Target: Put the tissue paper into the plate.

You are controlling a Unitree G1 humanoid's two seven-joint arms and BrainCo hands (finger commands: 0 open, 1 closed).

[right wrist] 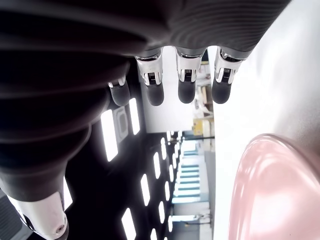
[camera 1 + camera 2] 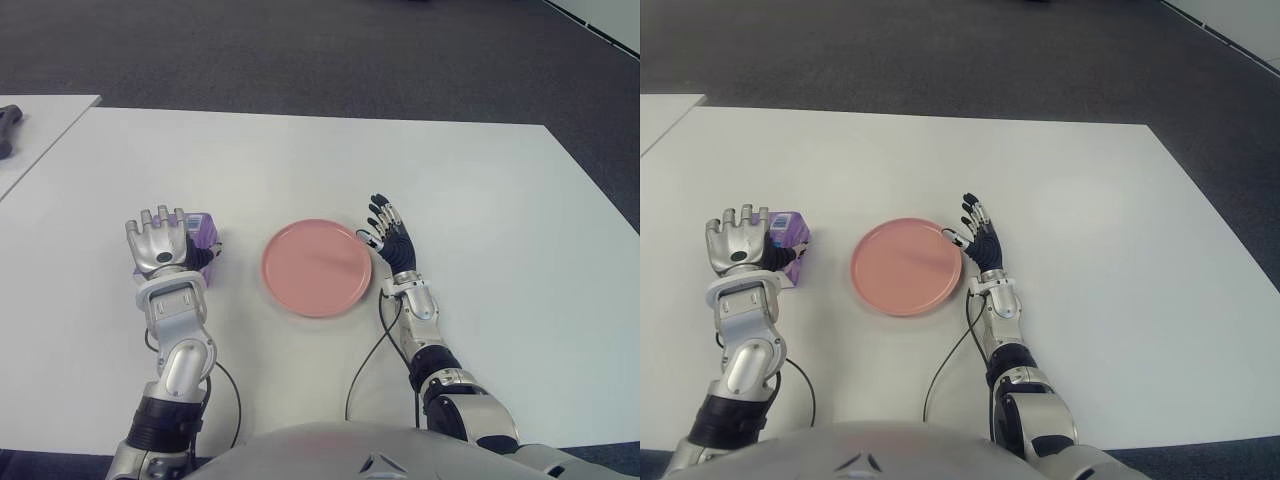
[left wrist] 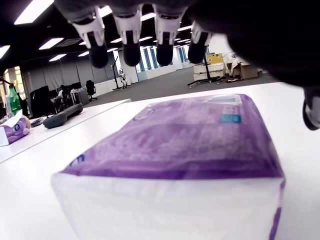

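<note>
A purple-and-white tissue pack (image 2: 204,233) lies on the white table (image 2: 480,190), left of the pink plate (image 2: 317,267). My left hand (image 2: 160,242) is over the pack's near side, with its fingers (image 3: 131,45) stretched above the pack (image 3: 185,140) and not closed on it. The thumb shows apart from the pack's side. My right hand (image 2: 388,235) shows beside the plate's right rim, its fingers (image 1: 185,85) spread and holding nothing. The plate (image 1: 270,190) has nothing on it.
A second table stands at the far left with a dark device (image 2: 8,125) on it. Black cables (image 2: 365,360) trail on the table near my body. The table's far edge meets dark carpet (image 2: 300,50).
</note>
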